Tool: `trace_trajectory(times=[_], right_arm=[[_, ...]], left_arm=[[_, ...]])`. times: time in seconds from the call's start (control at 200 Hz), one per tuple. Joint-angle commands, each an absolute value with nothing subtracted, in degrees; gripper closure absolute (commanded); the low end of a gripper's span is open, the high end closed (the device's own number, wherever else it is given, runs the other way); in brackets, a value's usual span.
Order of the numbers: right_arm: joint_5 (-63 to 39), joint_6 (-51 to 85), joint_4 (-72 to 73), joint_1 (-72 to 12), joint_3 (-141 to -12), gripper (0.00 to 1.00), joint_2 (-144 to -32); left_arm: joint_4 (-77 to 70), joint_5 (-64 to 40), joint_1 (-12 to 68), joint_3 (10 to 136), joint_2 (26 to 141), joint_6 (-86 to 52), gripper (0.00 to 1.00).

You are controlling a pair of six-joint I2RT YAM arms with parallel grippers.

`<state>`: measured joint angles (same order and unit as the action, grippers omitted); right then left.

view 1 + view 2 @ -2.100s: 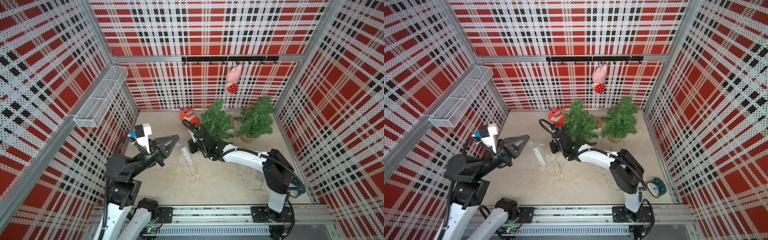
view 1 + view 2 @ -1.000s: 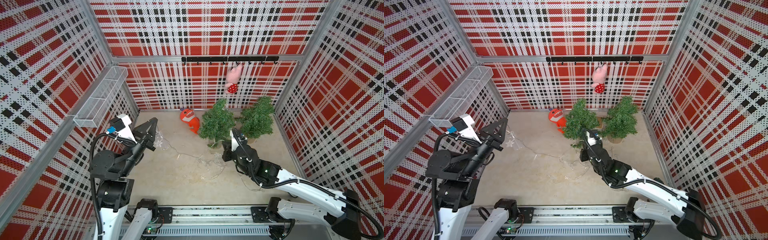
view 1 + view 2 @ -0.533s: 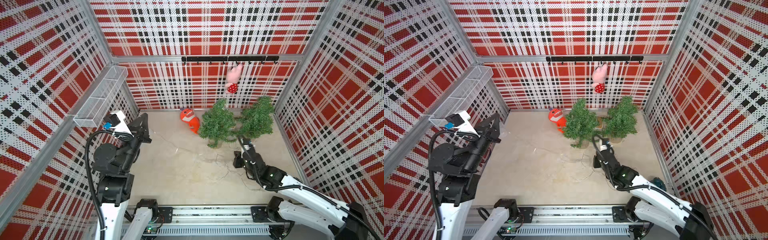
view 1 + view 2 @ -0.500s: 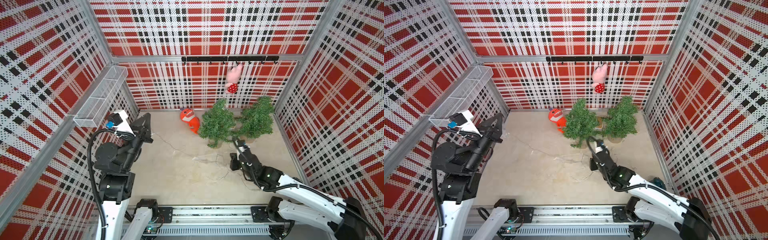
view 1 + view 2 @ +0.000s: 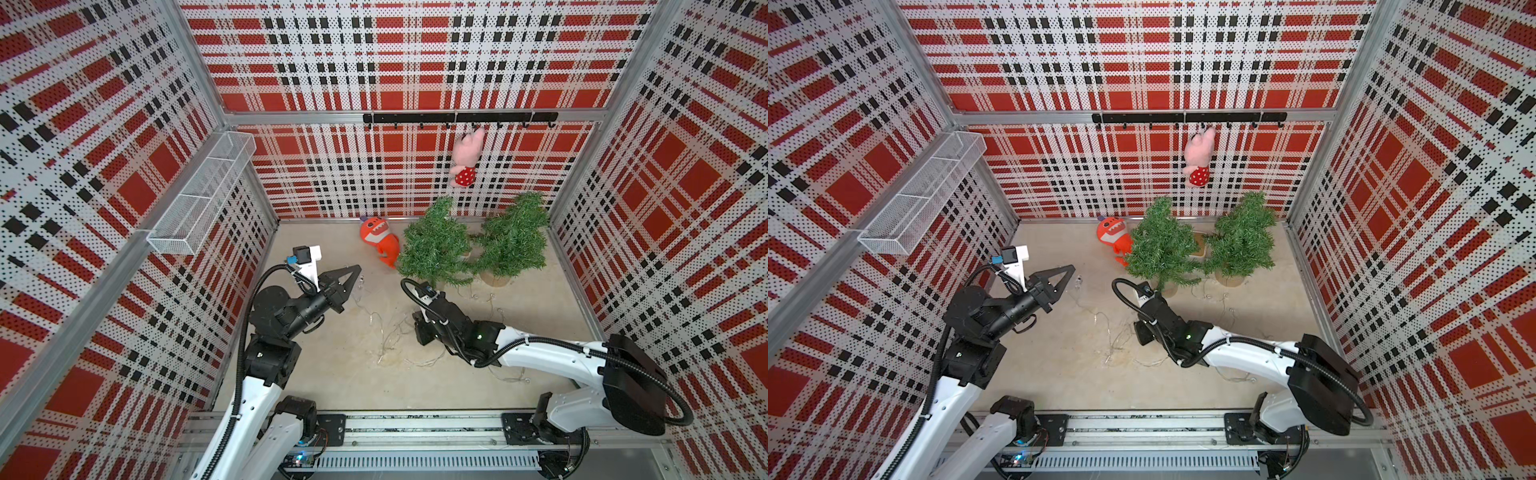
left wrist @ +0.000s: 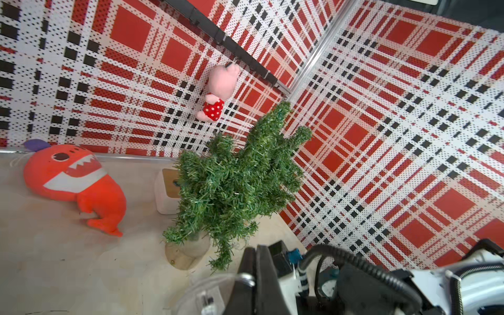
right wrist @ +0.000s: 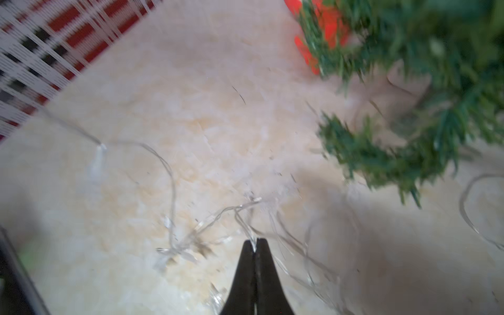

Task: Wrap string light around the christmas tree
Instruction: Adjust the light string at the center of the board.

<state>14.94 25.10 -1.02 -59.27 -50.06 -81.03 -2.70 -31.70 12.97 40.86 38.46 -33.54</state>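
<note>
Mesh basket [image 5: 199,199]: white wire shelf on the wall at 9 o'clock, clear of the work.
Left gripper [image 5: 354,272]: raised above the floor at about 9 o'clock from the scene's middle, tips pressed together; a small clear part of the string light [image 5: 1078,284] hangs at the tips, so it seems to be pinching that end, though the wrist view does not show the contact plainly.
String light [image 5: 388,336]: thin clear wire trailing from the left gripper down to a loose tangle on the floor at the centre, with more loops at 4 o'clock near the right arm [image 5: 540,353] and a few strands by the tree bases.
Shark plush [image 5: 380,245]: orange toy lying at 12 o'clock, just beside the nearer tree.
Right gripper [image 7: 255,242]: low over the floor at the centre, jaws closed together on a strand of the wire, as the right wrist view shows.
Christmas tree [image 5: 440,249]: the nearer of two small green trees at 1 o'clock, upright in its pot; no wire visibly circles its branches.
Second tree [image 5: 513,241]: just beside the first, branches touching it.
Pig plush [image 5: 465,160]: hanging from the hook rail [image 5: 457,117] on the back wall.
Step in hand: likely drawing the wire out between both grippers before a turn around the tree.
Next move: probably needs the right gripper to carry its strand around the nearer tree while the left keeps the end taut, without tipping the pot or snagging the neighbour.
</note>
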Motion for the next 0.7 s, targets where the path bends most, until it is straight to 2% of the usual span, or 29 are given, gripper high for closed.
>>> trace_trajectory(times=[0.0,0.13,0.21,0.256,0.326,0.401,0.471,0.581,0.696], right_arm=[[13.74,25.31,10.37,-60.64,-53.91,1.00,-77.02],[17.03,21.73,3.72,-59.84,-58.34,1.00,-71.28],[25.75,18.71,-6.48,-58.70,-63.49,1.00,-68.99],[31.74,18.11,-11.32,-57.06,-65.67,1.00,-67.05],[34.77,19.77,-14.98,-51.77,-66.11,1.00,-61.69],[33.47,19.76,-14.29,-46.96,-64.51,1.00,-55.96],[32.23,17.16,-14.48,-46.56,-65.31,1.00,-54.85],[37.22,14.97,-18.35,-46.56,-68.44,1.00,-55.46],[38.52,9.86,-15.32,-46.54,-71.08,1.00,-53.71]], left_arm=[[1.46,-27.39,12.17,42.83,36.76,-30.18,0.97],[11.42,-15.46,2.58,46.14,38.92,-24.07,0.99],[12.57,-12.38,-7.03,47.53,38.09,-22.37,0.99],[14.52,-8.36,-9.83,49.24,37.61,-21.38,0.99],[17.25,-1.86,-9.51,52.28,38.21,-16.82,1.00],[17.09,-1.61,-8.77,52.52,38.82,-16.51,0.99],[15.73,-3.33,-8.02,50.98,39.57,-17.80,0.99],[14.96,-1.61,-7.99,47.97,40.31,-17.35,0.99],[13.96,-2.48,-8.22,44.76,41.93,-16.72,0.99]])
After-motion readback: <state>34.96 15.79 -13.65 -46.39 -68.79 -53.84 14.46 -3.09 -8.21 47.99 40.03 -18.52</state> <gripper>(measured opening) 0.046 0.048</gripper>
